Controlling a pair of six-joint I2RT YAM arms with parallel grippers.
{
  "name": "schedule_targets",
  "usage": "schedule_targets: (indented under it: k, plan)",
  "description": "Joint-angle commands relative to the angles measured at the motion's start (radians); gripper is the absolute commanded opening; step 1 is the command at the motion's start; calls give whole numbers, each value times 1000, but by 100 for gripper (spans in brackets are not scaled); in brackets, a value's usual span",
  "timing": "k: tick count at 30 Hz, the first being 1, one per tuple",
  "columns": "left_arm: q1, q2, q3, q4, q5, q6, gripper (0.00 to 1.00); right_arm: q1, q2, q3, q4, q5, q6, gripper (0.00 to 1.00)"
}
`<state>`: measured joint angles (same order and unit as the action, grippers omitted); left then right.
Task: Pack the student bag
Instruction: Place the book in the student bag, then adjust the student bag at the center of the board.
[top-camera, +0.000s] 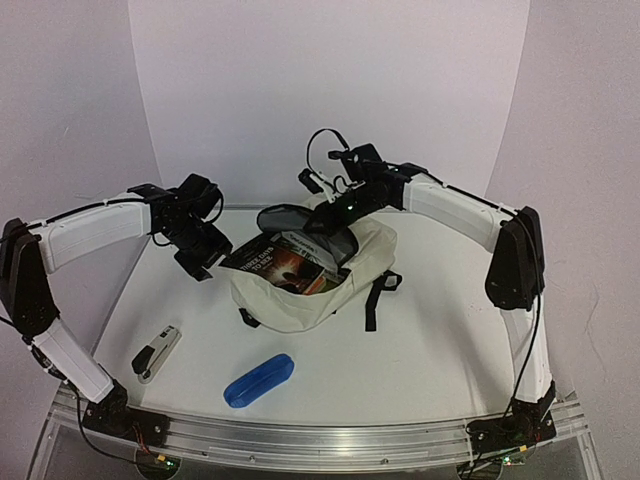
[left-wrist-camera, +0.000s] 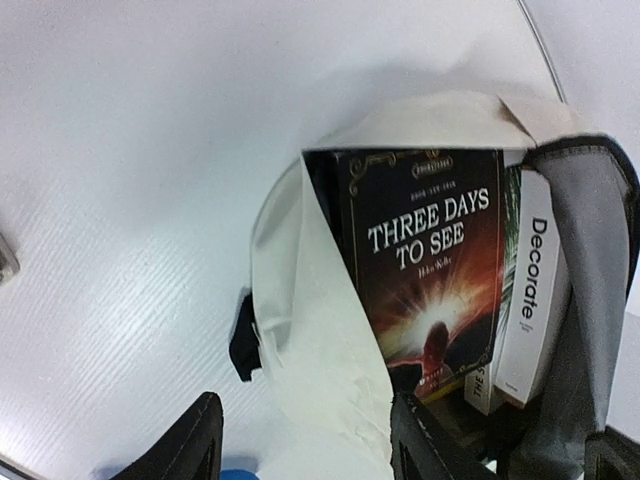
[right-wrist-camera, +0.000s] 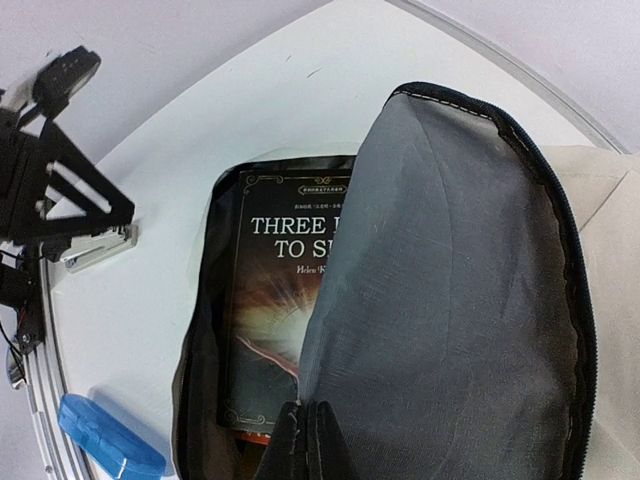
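Top view: the bag (top-camera: 310, 300) lies about mid-bench, a bit nearer the far edge, with its mouth gaping upward. A dark book (top-camera: 283, 265) pokes out of the opening. The right hand (top-camera: 322, 215) reaches in from the far-right side and sits on the raised flap at the top of the bag. The left hand (top-camera: 203, 262) hangs just beside the book's outer corner, on the bag's left side. A stapler (top-camera: 157, 352) lies near the left edge, toward the near-left corner. A blue case (top-camera: 259, 380) sits by the near edge, well apart from the bag.

Left wrist view: the left hand (left-wrist-camera: 305, 445) has its fingers (left-wrist-camera: 195, 445) spread apart with nothing pinched between them, so it's open. Straight ahead is the bag (left-wrist-camera: 320, 330) with the book (left-wrist-camera: 430, 270) reading "Three Days to See", and a white book (left-wrist-camera: 535, 290) titled "Decorate" is tucked just beside it.

Right wrist view: the right hand (right-wrist-camera: 308, 435) is closed tight on the bag's grey lining flap (right-wrist-camera: 450, 290), holding it up. The book (right-wrist-camera: 265, 300) shows under the flap, the case (right-wrist-camera: 105, 440) is toward the bench edge, and the stapler (right-wrist-camera: 98, 245) is partly hidden behind the left arm.
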<state>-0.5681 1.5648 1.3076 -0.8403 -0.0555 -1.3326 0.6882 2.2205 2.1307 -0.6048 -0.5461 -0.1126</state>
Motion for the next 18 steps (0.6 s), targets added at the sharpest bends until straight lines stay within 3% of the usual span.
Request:
schedule_targets:
  k: [1, 10, 14, 18]
  plan:
    - [65, -31, -52, 130, -9, 79, 52, -8, -126, -26, -42, -26, -65, 0]
    - [118, 62, -85, 343, 167, 127, 57, -9, -114, -6, -61, -31, -67, 0]
    - [113, 145, -62, 355, 252, 116, 57, -9, -94, 20, -62, -28, -58, 0]
    - [98, 141, -65, 319, 250, 99, 59, -9, -81, 46, -62, -42, -46, 0]
